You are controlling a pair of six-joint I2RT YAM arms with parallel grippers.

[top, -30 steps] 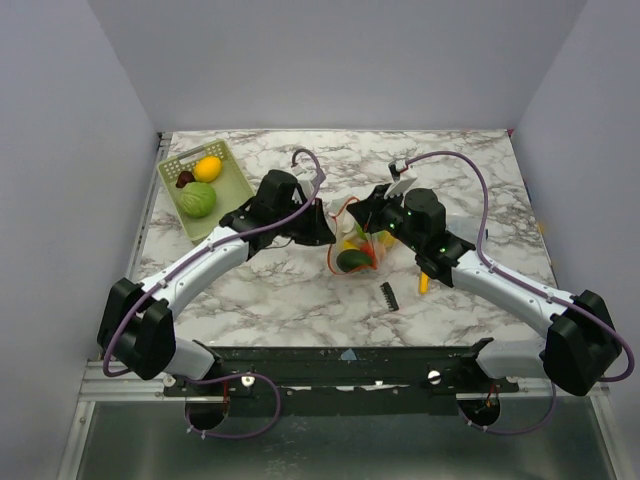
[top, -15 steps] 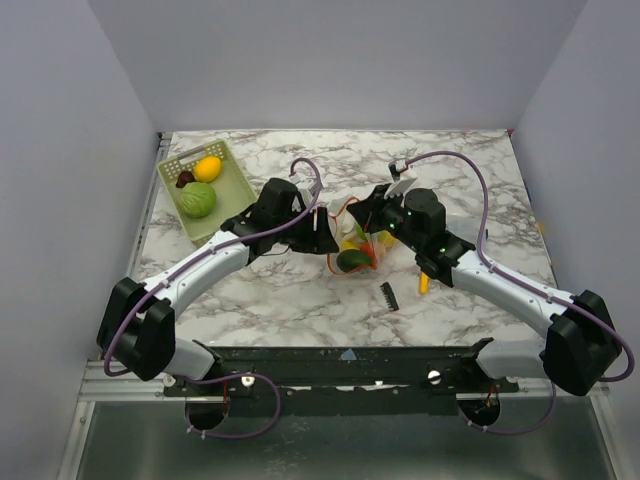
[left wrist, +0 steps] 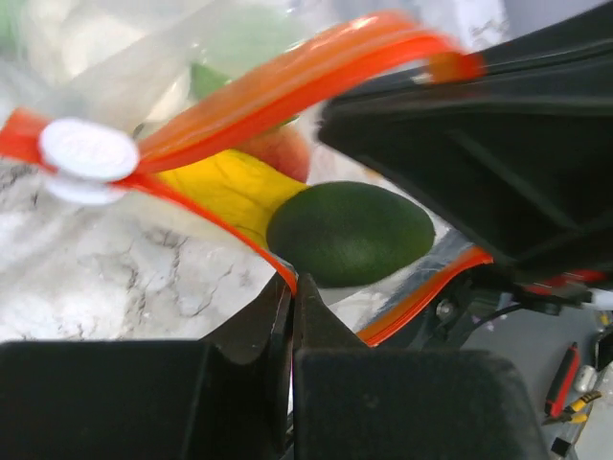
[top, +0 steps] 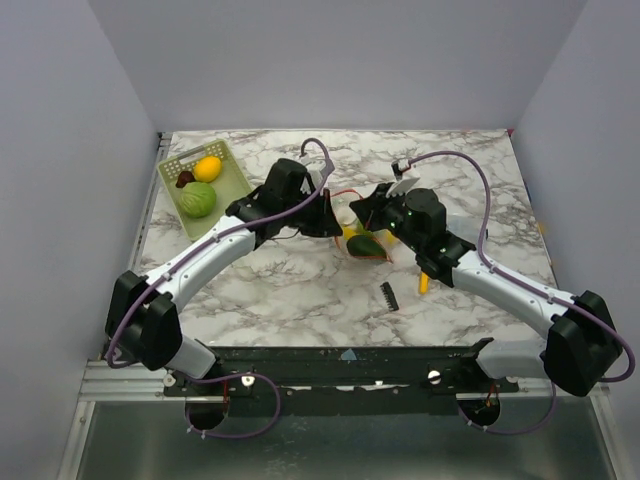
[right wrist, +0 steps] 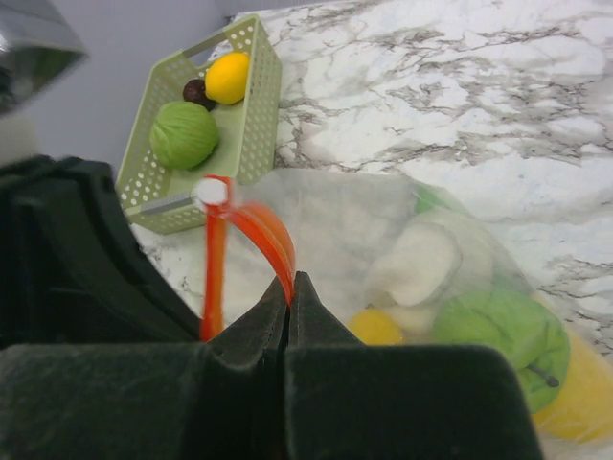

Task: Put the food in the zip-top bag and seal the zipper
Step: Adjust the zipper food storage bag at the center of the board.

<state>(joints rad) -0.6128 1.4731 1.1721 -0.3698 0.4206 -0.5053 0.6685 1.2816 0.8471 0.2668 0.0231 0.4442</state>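
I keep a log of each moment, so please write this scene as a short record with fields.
bag: clear, between the arms, mouth open
zipper: orange, its two strips apart, white slider at one end
left fingers: shut on zipper
right fingers: shut on zipper
in bag: dark green piece, yellow piece, green piece, whitish piece
basket: holds yellow fruit, green ball, dark piece
sealed: no

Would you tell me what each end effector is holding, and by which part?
Both pinch the zip-top bag by its zipper, the left end effector and the right end effector on opposite strips.
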